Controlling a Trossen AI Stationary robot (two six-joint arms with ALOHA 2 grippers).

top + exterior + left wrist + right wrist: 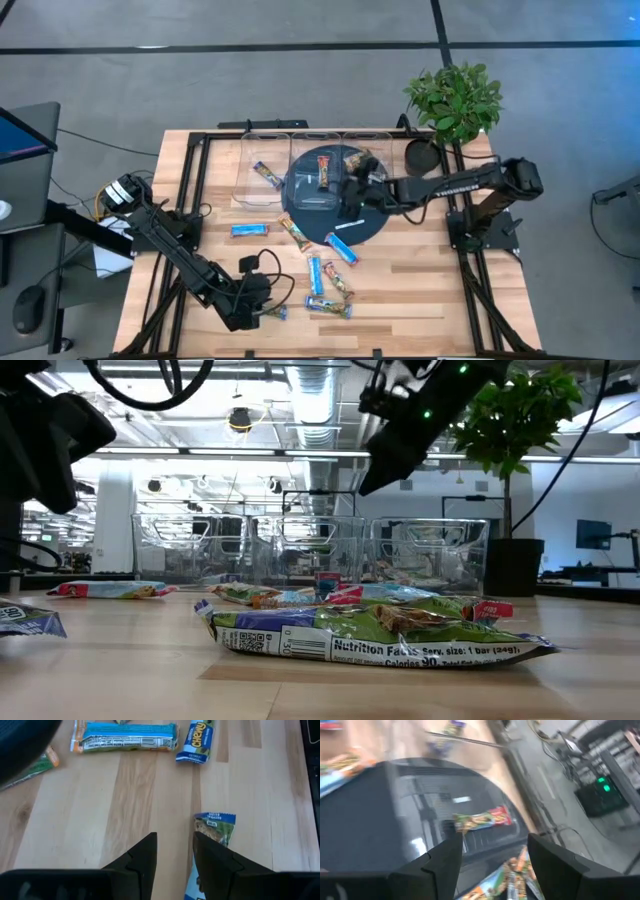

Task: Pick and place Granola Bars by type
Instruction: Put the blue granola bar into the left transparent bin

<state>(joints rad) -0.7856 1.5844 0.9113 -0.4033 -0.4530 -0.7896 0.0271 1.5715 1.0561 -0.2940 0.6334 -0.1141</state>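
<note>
Granola bars are scattered over the wooden table: blue ones, an orange-green one and a green-wrapped one. A red-green bar lies in the middle clear bin, over the dark round plate. My right gripper hovers open over that plate, with an orange-green bar showing between its fingers, apart from both. My left gripper is open, low near the table's near edge. A blue bar lies beside one finger. One more bar lies in a clear bin. My left gripper stands over the table pointing down and forward. The blue bar's near part runs under one finger, and I cannot tell whether that finger touches it. The bar lies flat on the table.
Clear plastic bins stand in a row at the far edge, partly on the plate. A thin white strip lies on the plate's near rim. A potted plant stands at the far right corner. Bare wood shows to the right of the plate.
</note>
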